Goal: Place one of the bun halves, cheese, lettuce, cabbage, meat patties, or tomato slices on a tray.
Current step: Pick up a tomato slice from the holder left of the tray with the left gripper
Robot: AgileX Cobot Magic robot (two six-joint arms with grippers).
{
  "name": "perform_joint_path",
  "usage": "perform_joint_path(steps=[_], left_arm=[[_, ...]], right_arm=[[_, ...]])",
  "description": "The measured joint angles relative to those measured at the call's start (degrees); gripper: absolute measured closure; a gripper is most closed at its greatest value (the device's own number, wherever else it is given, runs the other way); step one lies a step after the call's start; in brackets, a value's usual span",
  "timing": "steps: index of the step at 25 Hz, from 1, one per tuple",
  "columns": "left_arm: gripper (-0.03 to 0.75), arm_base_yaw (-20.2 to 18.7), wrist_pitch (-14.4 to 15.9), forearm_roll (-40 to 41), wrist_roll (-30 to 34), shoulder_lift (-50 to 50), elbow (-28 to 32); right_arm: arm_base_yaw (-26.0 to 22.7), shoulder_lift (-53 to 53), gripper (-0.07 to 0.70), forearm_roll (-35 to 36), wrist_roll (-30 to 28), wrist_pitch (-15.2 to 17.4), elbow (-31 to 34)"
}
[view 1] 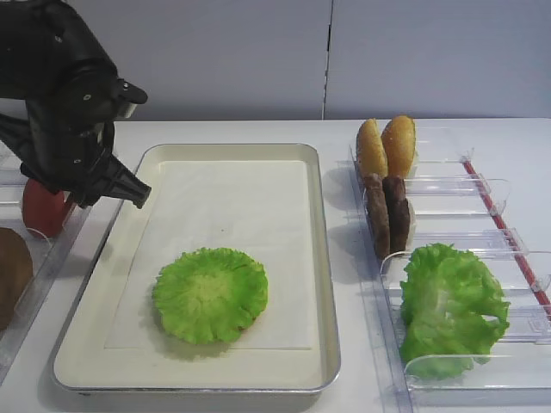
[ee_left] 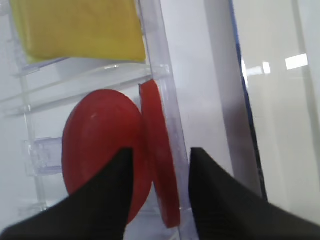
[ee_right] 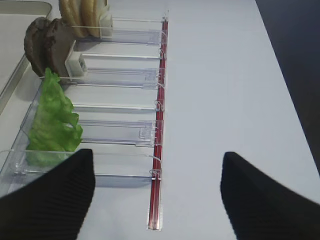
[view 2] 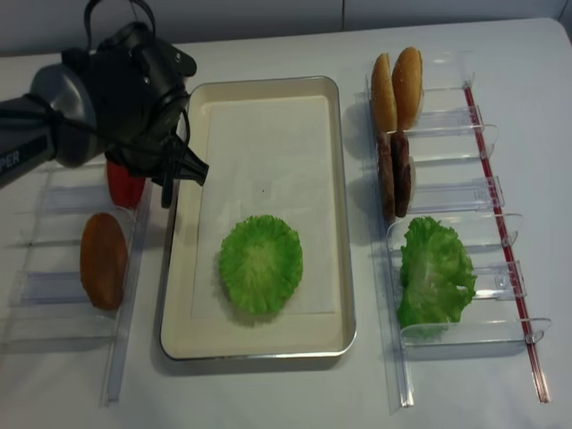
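Two red tomato slices show in the left wrist view: one leans flat [ee_left: 97, 150], the other stands on edge [ee_left: 161, 200] against the clear bin wall. My left gripper [ee_left: 161, 150] straddles the upright slice with its fingers apart and a gap on the right side. From above, the left gripper [view 2: 183, 183] hangs over the tomato [view 2: 123, 186] beside the tray [view 2: 326, 89]. A round green cabbage leaf [view 1: 210, 294] lies on the tray's paper liner. My right gripper [ee_right: 157, 195] is open over bare table. Cheese [ee_left: 75, 25] sits behind the tomatoes.
Clear bins on the right hold bun halves [view 1: 385, 146], meat patties [view 1: 387, 215] and lettuce [view 1: 452, 310]. A bun half [view 2: 103, 259] lies in the left bins. A red strip [ee_right: 159, 125] edges the right bins.
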Motion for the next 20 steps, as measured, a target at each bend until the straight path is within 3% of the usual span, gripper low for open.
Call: perform_joint_path(steps=[9,15,20], left_arm=[[0.631,0.00,0.00,0.17,0.00,0.00,-0.09],[0.636,-0.23,0.14,0.19,0.00,0.00,-0.09],[0.636,-2.25,2.84,1.07,0.21,-0.15,-0.09]], right_arm=[[0.00,0.00,0.087,0.00,0.00,0.00,0.00],[0.00,0.00,0.088,0.00,0.00,0.00,0.00],[0.00,0.00,0.089,0.00,0.00,0.00,0.00]])
